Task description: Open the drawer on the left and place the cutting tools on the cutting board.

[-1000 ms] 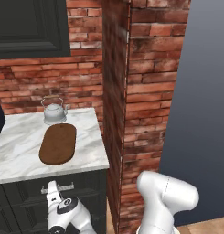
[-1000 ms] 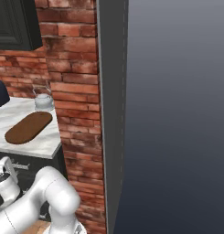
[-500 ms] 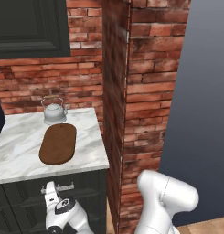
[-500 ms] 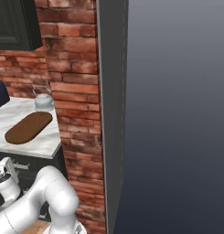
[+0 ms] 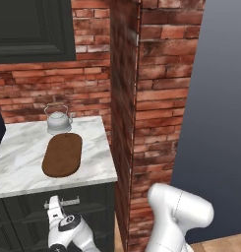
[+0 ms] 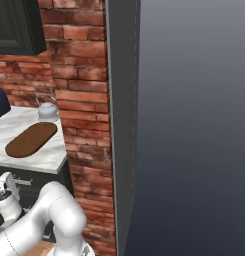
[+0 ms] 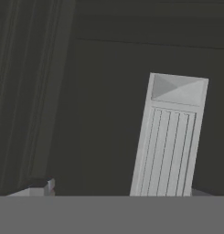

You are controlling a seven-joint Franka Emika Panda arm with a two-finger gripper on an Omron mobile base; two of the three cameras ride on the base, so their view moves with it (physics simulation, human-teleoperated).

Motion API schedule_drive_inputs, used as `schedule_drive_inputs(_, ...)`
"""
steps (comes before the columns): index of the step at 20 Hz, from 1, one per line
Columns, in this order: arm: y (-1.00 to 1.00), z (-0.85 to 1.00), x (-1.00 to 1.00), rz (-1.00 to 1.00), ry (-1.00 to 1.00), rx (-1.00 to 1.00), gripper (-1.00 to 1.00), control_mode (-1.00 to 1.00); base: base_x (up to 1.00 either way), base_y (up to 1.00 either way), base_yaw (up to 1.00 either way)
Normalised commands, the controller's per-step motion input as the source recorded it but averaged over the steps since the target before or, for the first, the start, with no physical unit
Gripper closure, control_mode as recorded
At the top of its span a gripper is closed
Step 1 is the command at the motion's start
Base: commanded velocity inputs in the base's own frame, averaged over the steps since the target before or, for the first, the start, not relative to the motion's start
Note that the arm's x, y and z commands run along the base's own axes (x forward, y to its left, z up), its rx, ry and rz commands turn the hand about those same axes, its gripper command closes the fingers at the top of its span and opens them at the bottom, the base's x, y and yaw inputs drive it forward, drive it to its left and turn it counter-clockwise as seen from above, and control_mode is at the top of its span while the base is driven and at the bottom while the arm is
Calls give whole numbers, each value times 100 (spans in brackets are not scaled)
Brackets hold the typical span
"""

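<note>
The gripper [image 5: 55,205] is spread wide, right at the silver handle [image 5: 63,202] of the closed top drawer [image 5: 53,203]. The brown cutting board [image 5: 62,154] lies on the white tabletop [image 5: 18,162], near the kettle [image 5: 58,119].

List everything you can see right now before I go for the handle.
kettle: one, silver-grey, back of the counter by the brick wall.
cutting board: one, dark brown, oval, flat on the counter in front of the kettle.
countertop: one, white marble.
drawer: one, charcoal-black, closed, directly under the counter.
drawer handle: one, silver bar, close in front of the hand camera.
upper cabinet: one, black, above the counter.
brick pillar: one, red-brown, right of the counter.
gripper: one, white, open, at the drawer handle.
</note>
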Motion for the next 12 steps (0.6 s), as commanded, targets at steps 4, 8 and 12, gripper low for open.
schedule_drive_inputs(4,0,0,0,0,0,0,100,-100,0,0,0)
schedule_drive_inputs(8,0,0,0,0,0,0,100,-100,0,0,0)
schedule_drive_inputs(12,0,0,-2,0,0,0,100,-100,0,0,0)
